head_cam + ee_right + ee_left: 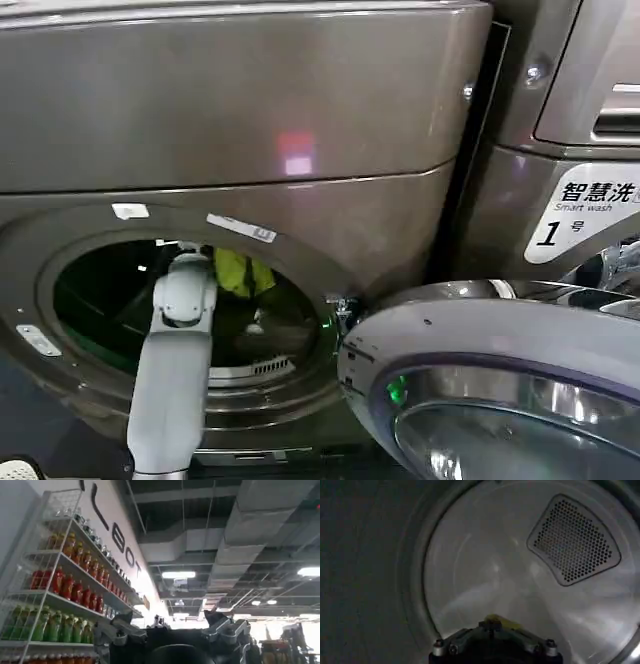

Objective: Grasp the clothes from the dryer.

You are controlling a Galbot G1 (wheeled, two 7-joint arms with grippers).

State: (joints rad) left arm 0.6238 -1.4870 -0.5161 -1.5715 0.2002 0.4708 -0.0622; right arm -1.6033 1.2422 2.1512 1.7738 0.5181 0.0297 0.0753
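Yellow-green clothes [241, 271] (one piece) held by left end effector [494, 625]; inside one dryer [300, 120].

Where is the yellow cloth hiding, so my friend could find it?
Find the big brown dryer with its round opening. Inside, at the top, past the grey left arm, hang the clothes. They are the bright yellow-green thing in the dark drum.
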